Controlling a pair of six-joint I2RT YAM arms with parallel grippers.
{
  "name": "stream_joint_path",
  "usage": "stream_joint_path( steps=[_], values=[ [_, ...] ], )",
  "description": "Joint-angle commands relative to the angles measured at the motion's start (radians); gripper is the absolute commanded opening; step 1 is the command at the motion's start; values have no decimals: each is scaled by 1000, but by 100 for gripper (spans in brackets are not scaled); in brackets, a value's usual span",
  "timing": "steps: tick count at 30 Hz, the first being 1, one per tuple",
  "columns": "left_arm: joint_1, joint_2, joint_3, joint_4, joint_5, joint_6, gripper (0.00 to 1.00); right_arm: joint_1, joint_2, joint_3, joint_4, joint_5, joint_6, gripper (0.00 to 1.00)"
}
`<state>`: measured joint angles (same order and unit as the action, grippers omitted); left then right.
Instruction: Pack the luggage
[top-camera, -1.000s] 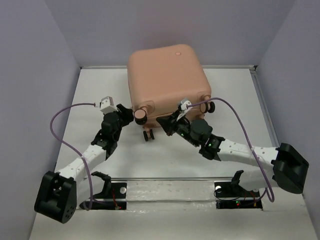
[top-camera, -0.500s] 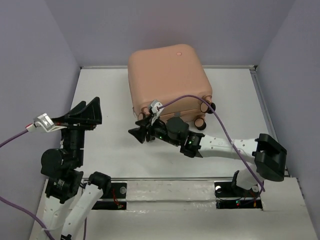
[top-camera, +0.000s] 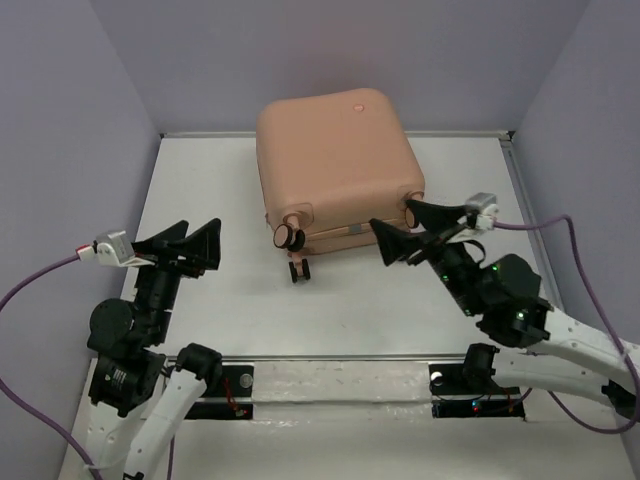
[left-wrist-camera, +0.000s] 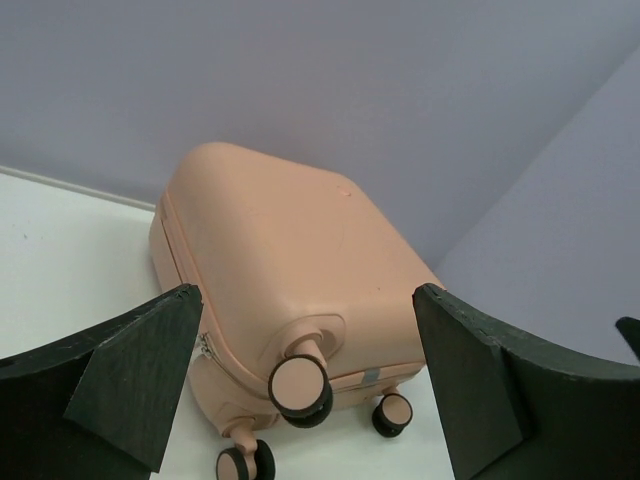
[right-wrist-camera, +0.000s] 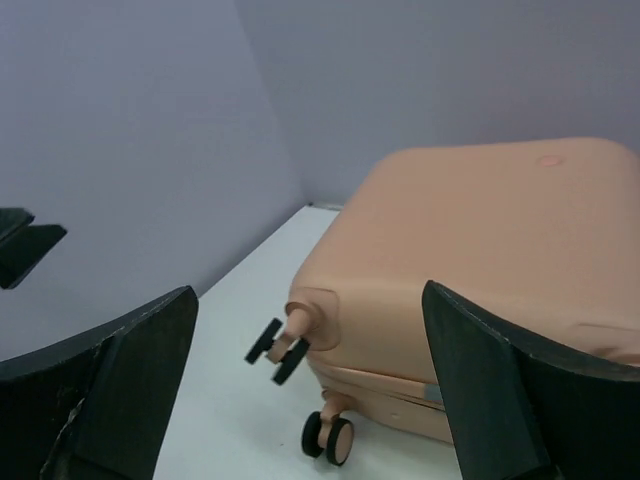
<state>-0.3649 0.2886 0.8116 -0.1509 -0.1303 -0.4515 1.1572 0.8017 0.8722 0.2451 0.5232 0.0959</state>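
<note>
The luggage (top-camera: 335, 150) is a peach-pink hard-shell case lying closed on the white table (top-camera: 220, 300), its caster wheels (top-camera: 284, 236) facing the arms. My left gripper (top-camera: 200, 230) hovers open to the left of it, well short of the wheels, and holds nothing. In the left wrist view the luggage (left-wrist-camera: 290, 250) and a wheel (left-wrist-camera: 298, 388) show between the spread jaws of the gripper (left-wrist-camera: 305, 295). My right gripper (top-camera: 392, 215) is open and empty near the case's front right corner. In the right wrist view the luggage (right-wrist-camera: 470, 240) lies beyond that gripper (right-wrist-camera: 310, 295).
Purple walls close in the table on three sides, with a raised rim (top-camera: 330, 133) behind the luggage. Purple cables (top-camera: 40, 280) loop from both wrists. The arm mounts (top-camera: 230, 385) sit at the near edge.
Both grippers have left the wheels and pulled back. The right gripper went from shut to open and swung from the lower left wheel over to the right. The left gripper opened wider.
</note>
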Motion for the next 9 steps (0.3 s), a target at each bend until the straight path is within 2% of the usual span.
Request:
stream_joint_path(
  steps=[1, 4, 9],
  values=[
    [0, -51, -14, 42, 43, 66, 99, -1, -211, -111, -98, 210, -84, 100],
    [1, -68, -26, 42, 52, 92, 99, -1, -347, -182, -107, 305, -119, 100],
    [0, -80, -25, 25, 29, 137, 99, -1, -352, -248, -107, 363, -114, 100]
  ],
)
